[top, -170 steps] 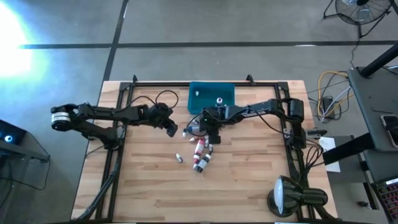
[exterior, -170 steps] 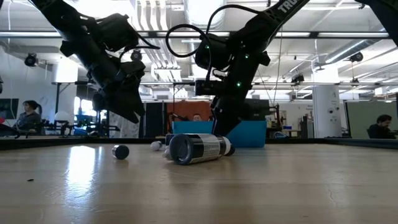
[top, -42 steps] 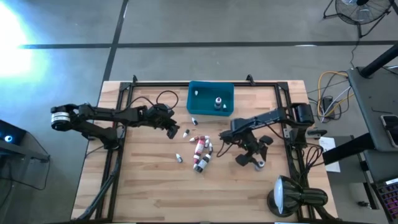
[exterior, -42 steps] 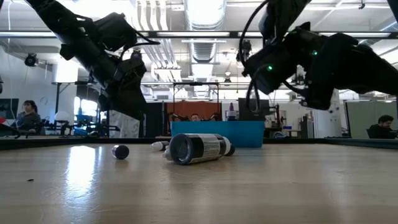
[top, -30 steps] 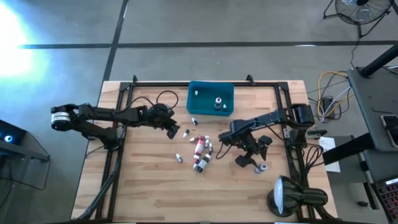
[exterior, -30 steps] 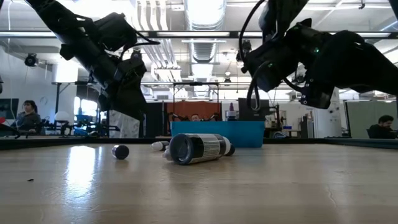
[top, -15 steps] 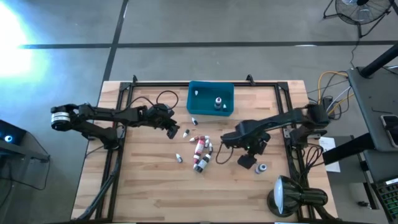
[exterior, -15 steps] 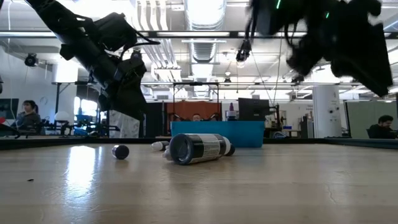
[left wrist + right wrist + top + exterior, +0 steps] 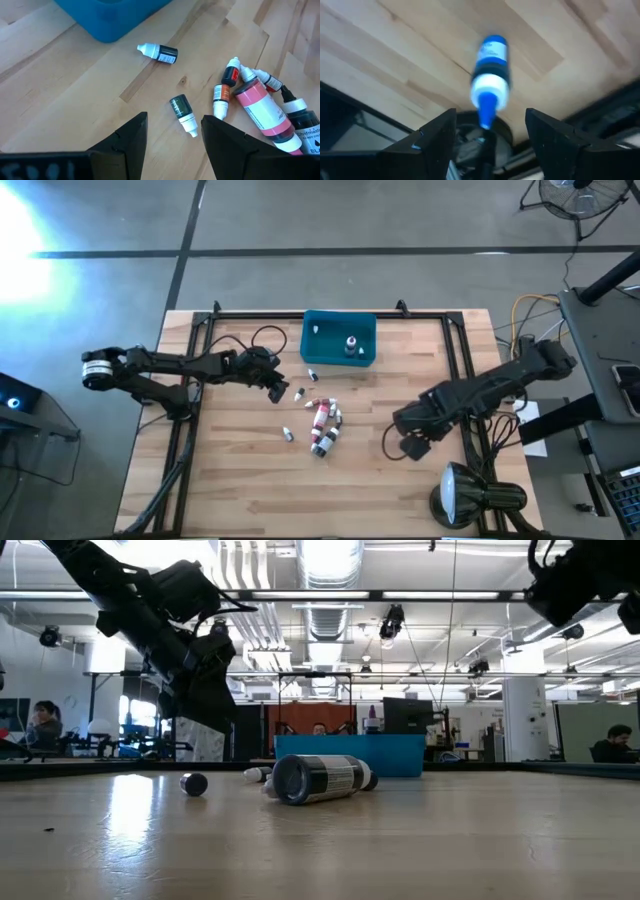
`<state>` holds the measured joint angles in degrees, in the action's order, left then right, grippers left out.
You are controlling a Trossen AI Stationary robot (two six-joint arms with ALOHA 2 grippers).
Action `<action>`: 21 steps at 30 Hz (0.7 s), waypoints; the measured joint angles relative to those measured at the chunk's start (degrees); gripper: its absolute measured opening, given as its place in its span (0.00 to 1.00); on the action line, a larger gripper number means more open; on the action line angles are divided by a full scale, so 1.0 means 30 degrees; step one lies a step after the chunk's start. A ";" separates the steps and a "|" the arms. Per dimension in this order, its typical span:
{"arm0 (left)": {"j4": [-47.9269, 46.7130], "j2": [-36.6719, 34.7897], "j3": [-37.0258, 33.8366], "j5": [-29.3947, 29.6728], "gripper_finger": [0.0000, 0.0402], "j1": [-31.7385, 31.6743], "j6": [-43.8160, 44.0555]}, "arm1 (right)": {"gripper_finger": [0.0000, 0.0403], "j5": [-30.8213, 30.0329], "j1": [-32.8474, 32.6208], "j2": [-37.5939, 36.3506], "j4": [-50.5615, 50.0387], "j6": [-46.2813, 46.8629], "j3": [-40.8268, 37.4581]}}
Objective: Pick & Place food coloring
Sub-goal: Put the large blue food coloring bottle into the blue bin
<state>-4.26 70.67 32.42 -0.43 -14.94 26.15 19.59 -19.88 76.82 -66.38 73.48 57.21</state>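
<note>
The left hand (image 9: 275, 387) is held just above the tabletop (image 9: 250, 480), left of the scattered bottles, with its fingers (image 9: 131, 136) apart and nothing between them. Past those fingers, in the left wrist view, a dark green bottle (image 9: 183, 113) is seen lying flat with its white cap pointed toward the hand. A second dark bottle (image 9: 160, 52) lies nearer the teal bin (image 9: 339, 338), its long axis slanting at an angle to the bin's side and its cap pointed away from the cluster.

The main cluster (image 9: 322, 423) is found at the middle of the tabletop: a large pink-bodied bottle (image 9: 263, 111) lying on its side, with smaller red and orange bottles touching it, their caps pointed in different directions. One small bottle (image 9: 288, 434) lies apart, to the left of the cluster. Inside the bin one bottle (image 9: 351, 345) is seen standing upright and another (image 9: 317, 329) near the far left corner.

The right hand (image 9: 404, 447) is raised over the right side of the tabletop, well apart from the cluster, fingers (image 9: 440, 135) spread. In the right wrist view a blue bottle (image 9: 491, 70) is seen on the wood between the fingers, untouched by them, its white tip pointed toward the camera.
</note>
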 joint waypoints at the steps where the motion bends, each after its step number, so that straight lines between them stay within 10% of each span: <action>1: -0.0010 0.0000 0.0000 0.0000 0.41 0.0000 0.0004 | 0.57 0.0019 -0.0003 -0.0007 0.0487 0.0075 -0.0178; 21: -0.0069 0.0000 0.0000 -0.0093 0.41 0.0000 0.0577 | 0.51 -0.0013 -0.0124 0.0568 0.0965 0.2048 -0.1208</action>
<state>-4.47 70.67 32.42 -0.71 -14.94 27.88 19.55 -20.25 78.52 -63.48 79.62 53.58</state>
